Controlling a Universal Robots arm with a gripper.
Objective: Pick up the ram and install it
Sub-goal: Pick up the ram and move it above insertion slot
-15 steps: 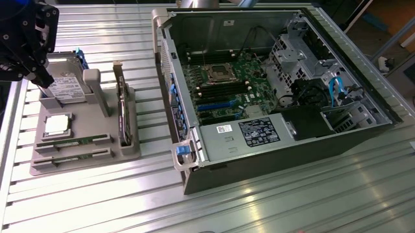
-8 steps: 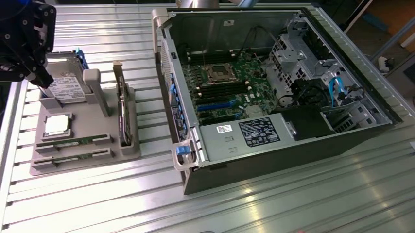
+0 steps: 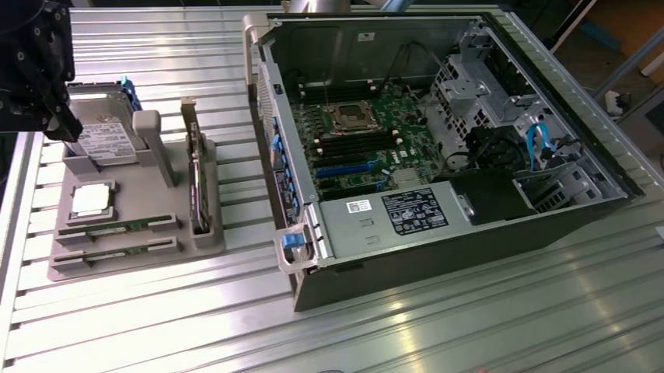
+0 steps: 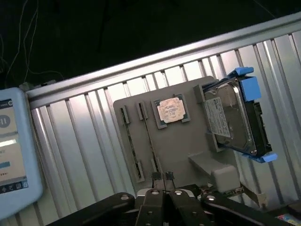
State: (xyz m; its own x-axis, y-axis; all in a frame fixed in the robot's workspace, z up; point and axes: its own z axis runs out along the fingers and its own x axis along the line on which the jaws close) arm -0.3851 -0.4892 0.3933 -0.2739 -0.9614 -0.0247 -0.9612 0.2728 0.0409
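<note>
Your black gripper (image 4: pixel 162 175) hangs empty, fingers together, near the grey plastic tray (image 4: pixel 178 146). The thin green ram stick (image 3: pixel 117 226) sits slotted in that tray.

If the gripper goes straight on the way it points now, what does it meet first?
Most likely the grey tray, near one end of the ram. The gripper, jaws shut, points down at it, though depth is unclear.

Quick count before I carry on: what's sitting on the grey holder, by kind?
Hard drive: 1
Processor: 1
RAM sticks: 2
Expansion card: 1
Total: 5
</note>
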